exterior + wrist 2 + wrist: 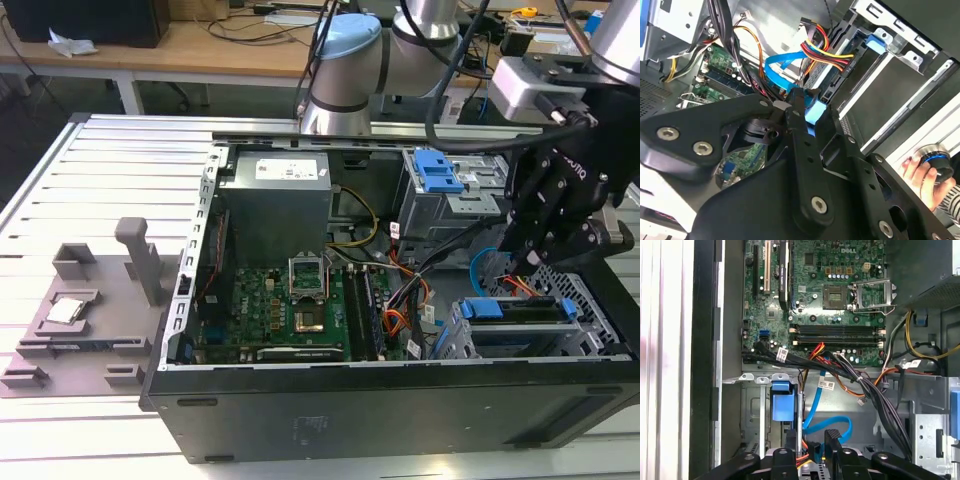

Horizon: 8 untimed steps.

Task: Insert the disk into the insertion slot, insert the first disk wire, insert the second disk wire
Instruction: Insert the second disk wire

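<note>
The gripper (518, 268) is about half open, though in the exterior view its own black body hides the fingertips. Can only place it low over the drive bays, close above the disk (515, 309), beside a loop of blue wire (812, 400) and a bundle of red and yellow wires (827, 52). Hard to say whether it touches either. Can see the disk's blue carrier lying in the insertion slot (598, 312), at the computer case's (380, 410) near corner on the exterior view's right. Cut off at the second wrist view's edge: a person's hand (920, 167) on a round knob.
</note>
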Each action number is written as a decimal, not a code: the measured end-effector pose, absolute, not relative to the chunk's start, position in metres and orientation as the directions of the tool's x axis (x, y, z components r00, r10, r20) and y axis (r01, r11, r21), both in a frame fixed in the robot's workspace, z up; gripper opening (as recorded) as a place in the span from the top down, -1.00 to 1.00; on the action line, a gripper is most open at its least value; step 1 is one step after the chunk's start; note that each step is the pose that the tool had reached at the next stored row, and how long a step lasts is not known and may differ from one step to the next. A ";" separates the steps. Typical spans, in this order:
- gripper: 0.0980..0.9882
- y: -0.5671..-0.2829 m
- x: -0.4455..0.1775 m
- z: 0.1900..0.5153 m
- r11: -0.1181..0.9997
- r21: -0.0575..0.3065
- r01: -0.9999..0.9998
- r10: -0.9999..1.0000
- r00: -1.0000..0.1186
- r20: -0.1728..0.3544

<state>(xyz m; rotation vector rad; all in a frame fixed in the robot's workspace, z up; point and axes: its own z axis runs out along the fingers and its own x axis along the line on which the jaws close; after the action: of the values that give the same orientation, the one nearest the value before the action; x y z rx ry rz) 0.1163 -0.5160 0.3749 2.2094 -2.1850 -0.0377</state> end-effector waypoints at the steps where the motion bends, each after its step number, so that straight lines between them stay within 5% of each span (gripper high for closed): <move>1: 0.41 -0.516 0.116 0.375 -0.011 0.041 -0.999 -1.000 0.011 0.007; 4: 0.44 -0.516 0.116 0.375 -0.011 0.041 -0.999 -1.000 0.011 0.007; 7: 0.86 -0.516 0.116 0.375 -0.011 0.041 -0.999 -1.000 0.011 0.007; 8: 0.86 -0.516 0.116 0.375 -0.011 0.041 -0.999 -1.000 0.011 0.007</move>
<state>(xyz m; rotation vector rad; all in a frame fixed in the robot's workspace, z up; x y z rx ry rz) 0.1162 -0.5160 0.3748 2.2093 -2.1850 -0.0377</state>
